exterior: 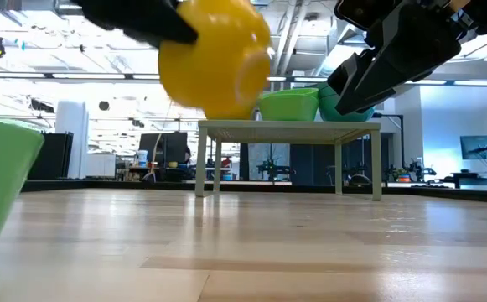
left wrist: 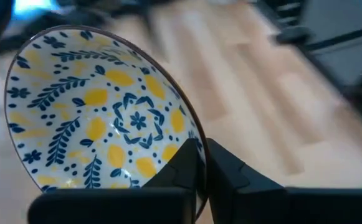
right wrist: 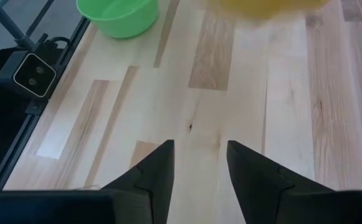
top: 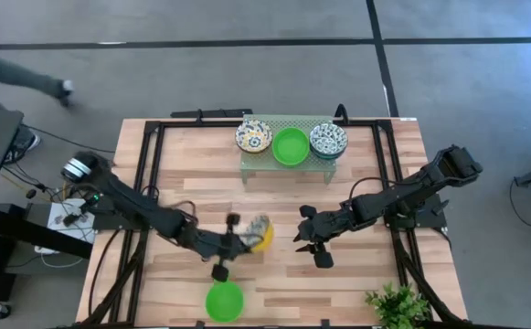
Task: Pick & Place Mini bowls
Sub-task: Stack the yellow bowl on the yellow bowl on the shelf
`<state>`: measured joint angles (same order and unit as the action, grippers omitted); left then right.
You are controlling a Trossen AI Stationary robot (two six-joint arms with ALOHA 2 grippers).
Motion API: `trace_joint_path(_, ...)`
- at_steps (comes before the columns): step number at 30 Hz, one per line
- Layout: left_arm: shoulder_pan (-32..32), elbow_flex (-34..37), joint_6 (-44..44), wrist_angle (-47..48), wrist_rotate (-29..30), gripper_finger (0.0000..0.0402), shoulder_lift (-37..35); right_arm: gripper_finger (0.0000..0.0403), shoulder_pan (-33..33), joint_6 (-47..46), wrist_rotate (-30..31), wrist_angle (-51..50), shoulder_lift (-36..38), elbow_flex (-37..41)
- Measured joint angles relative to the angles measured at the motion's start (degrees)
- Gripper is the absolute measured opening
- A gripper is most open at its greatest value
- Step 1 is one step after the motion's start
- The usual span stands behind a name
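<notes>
My left gripper (top: 245,236) is shut on a mini bowl (top: 261,234), yellow outside and white inside with a blue and yellow pattern (left wrist: 100,118). It holds the bowl above the middle of the table. A plain green mini bowl (top: 224,302) rests on its base near the near edge. On the green rack (top: 288,164) at the far side stand a patterned bowl (top: 253,137), a green bowl (top: 291,146) and a blue-green patterned bowl (top: 327,140). My right gripper (top: 309,245) hovers open to the right of the held bowl, over bare wood (right wrist: 199,149). My left gripper pinches the bowl's rim (left wrist: 197,144), with one finger (left wrist: 179,171) inside the bowl and the other (left wrist: 233,177) outside it. The bowl (exterior: 214,59) is lifted clear of the table and tilted on its side, with its yellow outer wall toward the low camera.
A leafy green plant (top: 398,306) stands at the table's near right corner. Black frame rails (top: 146,183) run along the left and right sides. Open wood lies between the rack and the near green bowl (right wrist: 118,12). A person's leg (top: 27,78) shows on the floor beyond the far left.
</notes>
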<state>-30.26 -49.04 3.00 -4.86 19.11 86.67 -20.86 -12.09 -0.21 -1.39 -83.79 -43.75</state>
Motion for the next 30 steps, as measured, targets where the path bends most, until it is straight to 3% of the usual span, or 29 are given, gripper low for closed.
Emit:
trace_joint_path(3, 0.4, 0.2, 5.8, 4.2, 8.6, 0.0012, -7.3, 0.014, 0.0, 0.0, 0.0, 0.0, 0.0, 0.0)
trace_joint_path(7, 2.6, -0.1, 20.7, 3.6, 20.2, 0.0016, -15.3, 0.0139, 0.0, 0.2, 0.0, 0.1, 0.0, 0.0)
trace_joint_path(11, 9.2, -1.6, 31.6, 4.4, 22.6, 0.0012, -20.1, 0.0141, 0.0, 0.6, 0.0, 0.1, 0.0, 0.0)
trace_joint_path(15, 18.3, -6.4, 37.0, 10.5, 19.2, 0.0012, -20.7, 0.0141, 0.0, 0.6, 0.1, 0.1, 0.0, 0.0)
trace_joint_path(21, 31.0, -14.1, 41.2, 26.7, 7.6, 0.0012, -16.6, 0.0139, 0.0, 0.6, 0.2, 0.1, 0.0, 0.0)
trace_joint_path(30, 41.5, -16.9, 46.3, 30.1, -5.7, 0.0012, -10.5, 0.0139, 0.0, 0.6, 0.2, 0.1, 0.0, 0.0)
